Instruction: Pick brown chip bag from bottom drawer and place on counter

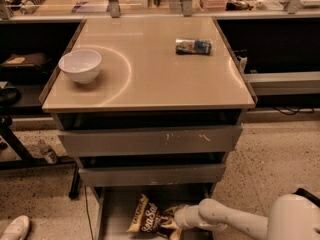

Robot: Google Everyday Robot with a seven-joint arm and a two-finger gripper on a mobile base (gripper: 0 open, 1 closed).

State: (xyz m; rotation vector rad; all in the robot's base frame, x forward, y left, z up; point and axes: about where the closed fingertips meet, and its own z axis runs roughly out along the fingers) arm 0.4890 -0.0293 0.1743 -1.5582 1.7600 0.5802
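Note:
The brown chip bag lies in the open bottom drawer at the foot of the grey drawer unit, its tan edge to the left and white script showing. My gripper reaches in from the lower right on a white arm and sits against the bag's right side. The beige counter tops the unit.
A white bowl stands on the counter's left side. A small blue-and-white packet lies at its back right. Two taller grey drawer fronts sit above the open drawer. A white shoe is on the floor at lower left.

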